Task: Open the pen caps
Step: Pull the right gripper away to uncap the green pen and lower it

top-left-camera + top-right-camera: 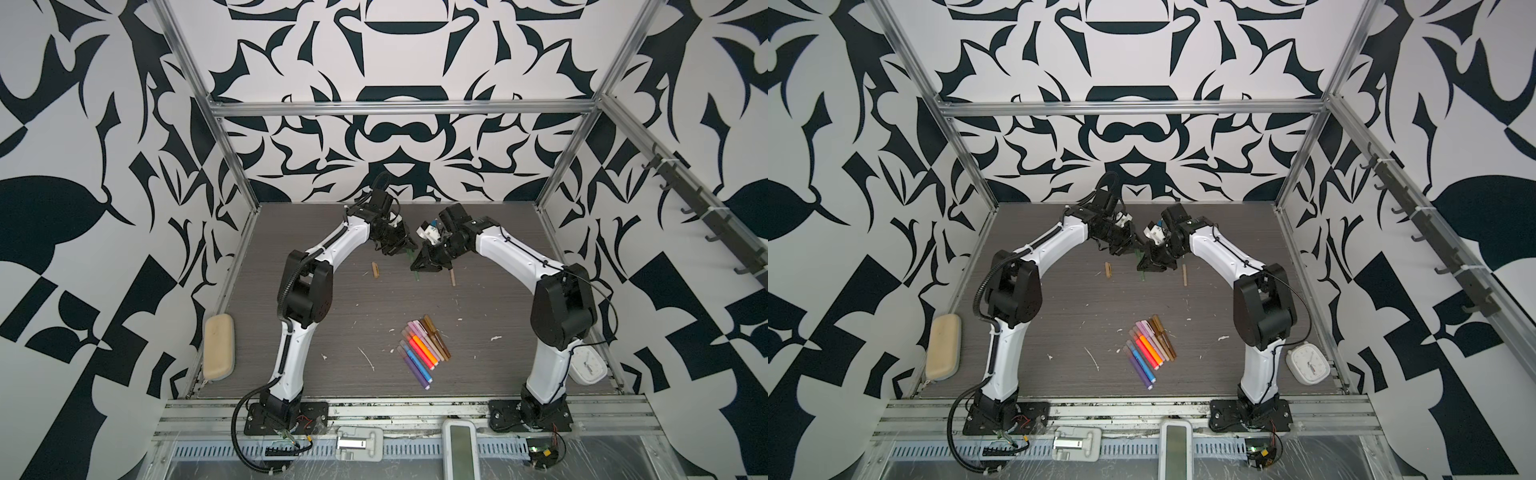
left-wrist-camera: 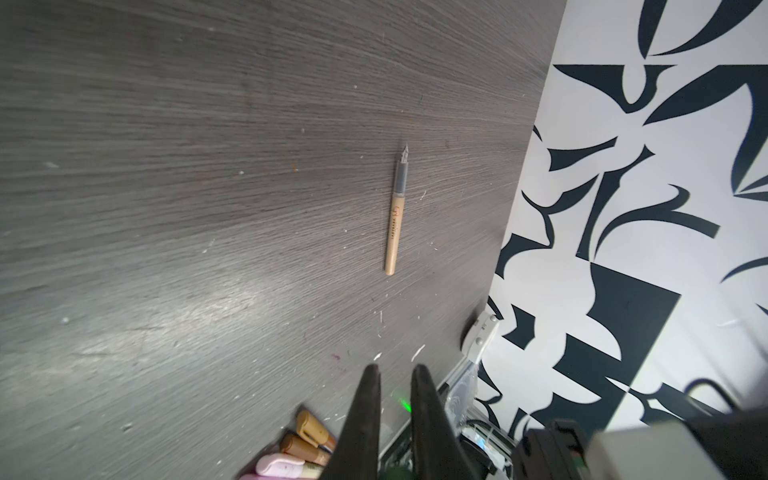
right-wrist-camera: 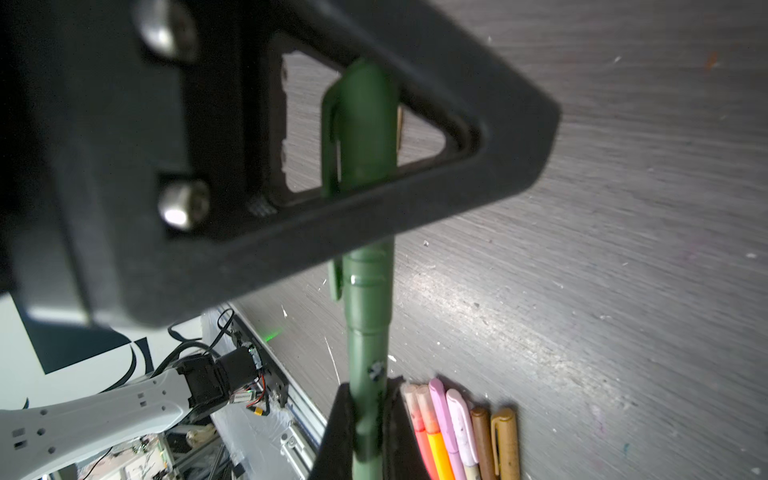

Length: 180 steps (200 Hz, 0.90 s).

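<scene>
Above the table, left tool clamps green cap, right tool pen body.

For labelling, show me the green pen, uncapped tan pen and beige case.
green pen [image 3: 365, 353]: right wrist view, barrel.
uncapped tan pen [image 2: 393, 232]: left wrist view, barrel.
beige case [image 1: 219, 353]: a top view, middle.

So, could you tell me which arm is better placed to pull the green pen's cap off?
Left, probably: the left gripper is clamped across the cap, while the right gripper holds the barrel and can anchor it.
</scene>
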Each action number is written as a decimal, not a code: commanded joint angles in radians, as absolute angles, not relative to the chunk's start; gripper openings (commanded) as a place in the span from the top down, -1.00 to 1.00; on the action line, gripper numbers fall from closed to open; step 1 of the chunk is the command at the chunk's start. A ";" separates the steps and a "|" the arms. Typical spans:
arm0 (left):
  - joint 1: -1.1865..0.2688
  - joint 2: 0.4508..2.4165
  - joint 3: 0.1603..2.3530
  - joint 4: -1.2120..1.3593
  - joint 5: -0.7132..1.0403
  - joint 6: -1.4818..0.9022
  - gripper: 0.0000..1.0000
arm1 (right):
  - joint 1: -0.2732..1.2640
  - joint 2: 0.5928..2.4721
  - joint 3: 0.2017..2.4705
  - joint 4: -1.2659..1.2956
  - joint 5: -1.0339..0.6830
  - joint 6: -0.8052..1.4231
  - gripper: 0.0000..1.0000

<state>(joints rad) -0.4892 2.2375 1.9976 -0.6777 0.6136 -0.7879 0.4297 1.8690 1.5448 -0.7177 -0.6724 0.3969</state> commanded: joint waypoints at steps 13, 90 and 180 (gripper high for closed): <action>-0.323 2.352 2.257 -0.720 0.561 -0.802 1.00 | 0.476 1.731 1.342 -0.753 -0.695 0.398 1.00; -0.239 2.315 2.129 -0.908 0.444 -0.550 1.00 | 0.382 1.554 1.148 -0.655 -0.645 0.482 1.00; -0.239 2.293 1.926 -1.019 0.322 -0.395 1.00 | 0.122 1.758 1.303 -0.688 -0.353 0.320 1.00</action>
